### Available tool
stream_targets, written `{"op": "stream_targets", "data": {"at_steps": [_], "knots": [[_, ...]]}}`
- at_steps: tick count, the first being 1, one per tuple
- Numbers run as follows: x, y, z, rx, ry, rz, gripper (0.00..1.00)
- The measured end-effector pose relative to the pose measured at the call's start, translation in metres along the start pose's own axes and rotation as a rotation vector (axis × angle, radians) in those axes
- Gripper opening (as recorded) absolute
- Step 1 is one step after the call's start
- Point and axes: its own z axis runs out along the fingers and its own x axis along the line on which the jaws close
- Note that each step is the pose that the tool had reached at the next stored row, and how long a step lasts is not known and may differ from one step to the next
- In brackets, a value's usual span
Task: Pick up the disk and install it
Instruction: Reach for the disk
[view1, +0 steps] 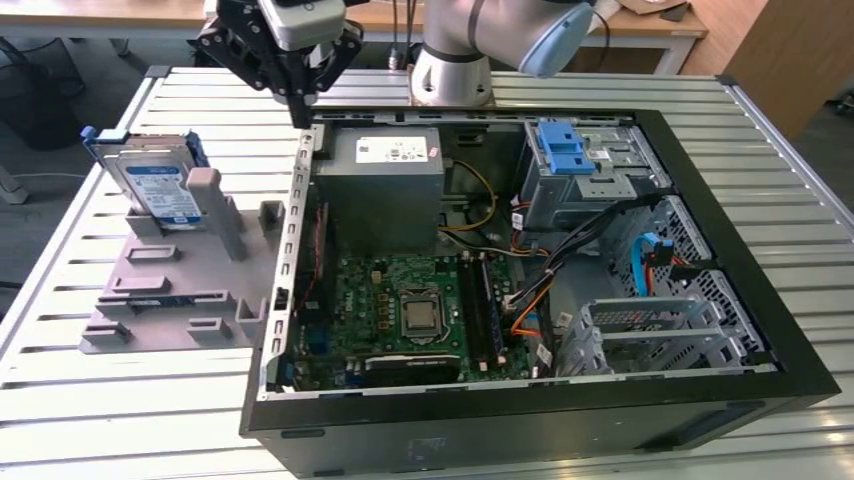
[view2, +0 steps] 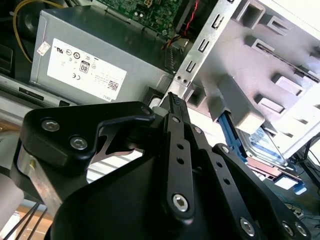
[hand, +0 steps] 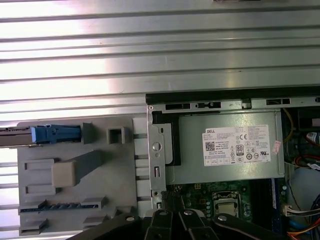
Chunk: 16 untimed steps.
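The disk (view1: 156, 188), a silver drive with a blue-and-white label in a blue carrier, stands on edge in a grey holder (view1: 174, 290) at the exterior view's left, beside the open computer case (view1: 534, 420). In the first wrist view the disk (hand: 50, 134) appears edge-on; in the second wrist view its blue frame and label (view2: 265, 145) peek out behind the holder. My gripper (view1: 304, 110) hangs above the case's rear corner, to the right of the disk and apart from it. Its black fingers (view2: 172, 107) meet at the tips, shut on nothing.
Inside the case are a grey power-supply box (view1: 384, 165), the green motherboard (view1: 407, 300), a metal cage with a light-blue latch (view1: 571, 150) and loose cables (view1: 534, 290). The slatted metal table (view1: 134, 420) carries everything. The arm's base (view1: 451, 70) stands behind the case.
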Motion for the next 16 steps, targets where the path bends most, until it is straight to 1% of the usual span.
{"op": "stream_targets", "data": {"at_steps": [16], "knots": [[0.0139, -0.0003, -0.0003, 0.0000, 0.0001, 0.000, 0.11]]}}
